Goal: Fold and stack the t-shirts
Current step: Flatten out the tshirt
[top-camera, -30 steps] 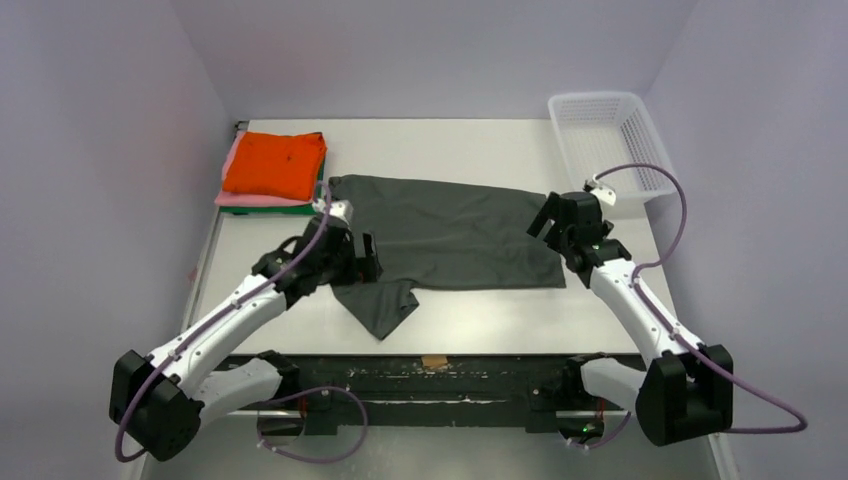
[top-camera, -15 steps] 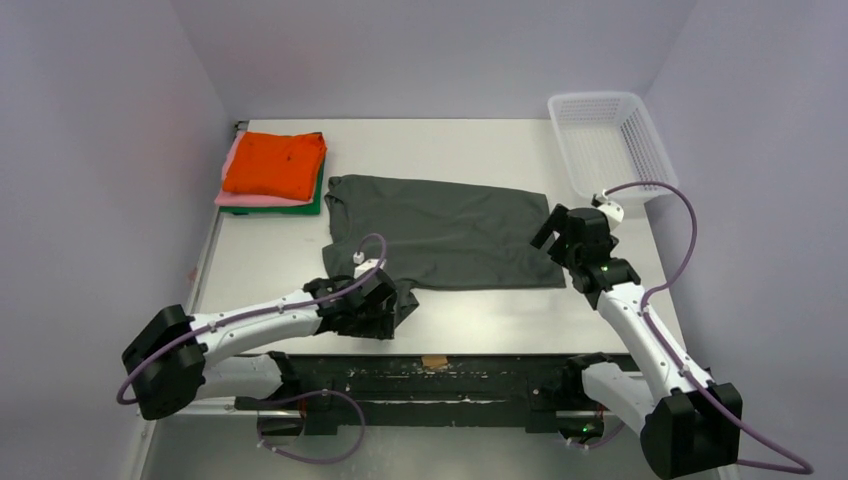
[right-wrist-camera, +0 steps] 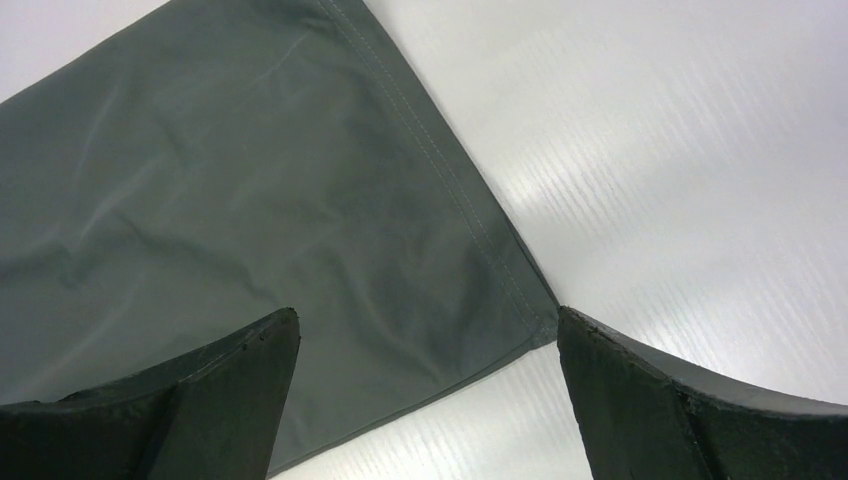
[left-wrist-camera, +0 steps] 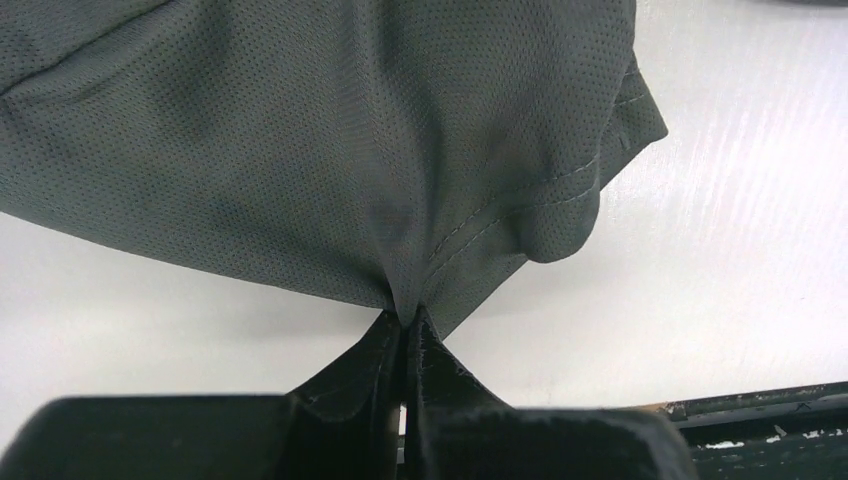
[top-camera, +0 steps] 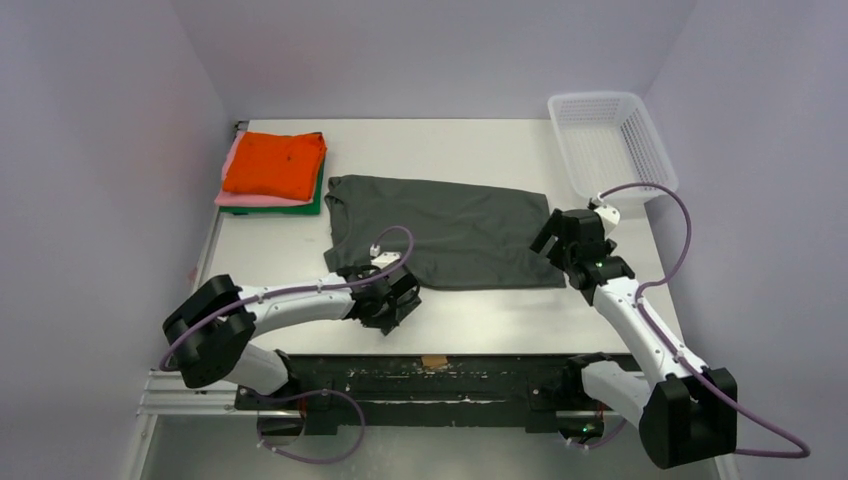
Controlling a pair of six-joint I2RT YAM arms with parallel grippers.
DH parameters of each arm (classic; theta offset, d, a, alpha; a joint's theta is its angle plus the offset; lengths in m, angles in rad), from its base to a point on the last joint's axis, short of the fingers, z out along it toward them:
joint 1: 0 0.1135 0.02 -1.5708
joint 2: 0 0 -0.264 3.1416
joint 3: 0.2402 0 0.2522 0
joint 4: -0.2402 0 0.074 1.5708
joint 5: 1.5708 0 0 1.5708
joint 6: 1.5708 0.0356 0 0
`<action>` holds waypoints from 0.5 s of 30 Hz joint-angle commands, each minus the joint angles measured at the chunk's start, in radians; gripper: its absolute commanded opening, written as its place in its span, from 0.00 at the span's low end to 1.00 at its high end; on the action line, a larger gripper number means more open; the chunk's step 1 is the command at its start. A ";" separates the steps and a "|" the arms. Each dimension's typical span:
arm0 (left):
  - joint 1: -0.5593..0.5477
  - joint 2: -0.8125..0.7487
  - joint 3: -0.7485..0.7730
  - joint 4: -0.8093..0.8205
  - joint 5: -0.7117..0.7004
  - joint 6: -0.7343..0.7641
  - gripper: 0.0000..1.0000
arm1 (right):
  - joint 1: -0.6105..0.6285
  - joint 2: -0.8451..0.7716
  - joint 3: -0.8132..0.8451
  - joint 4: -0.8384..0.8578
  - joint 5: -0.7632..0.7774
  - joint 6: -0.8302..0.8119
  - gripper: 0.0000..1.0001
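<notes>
The left claw is clamping its fingers together on a bunched bit of hem at the near-left edge of the dark grey t-shirt, seemingly the sleeve, with the cloth puckering up into the pinch. The right claw is hanging with its fingers wide apart over the shirt's near-right corner, holding nothing. The shirt is lying flat across the middle of the tabletop, collar end to the left, with the orange t-shirt topping the folded pink and green ones at the far left and a white basket at the far right. The step looks like folding the shirt by both ends of its near edge, probably once the right claw has gripped its corner.
</notes>
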 commanded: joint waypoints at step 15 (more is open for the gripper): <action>-0.006 -0.432 -0.108 -0.297 -0.303 -0.142 0.00 | -0.032 -0.053 -0.086 -0.215 0.004 0.126 0.92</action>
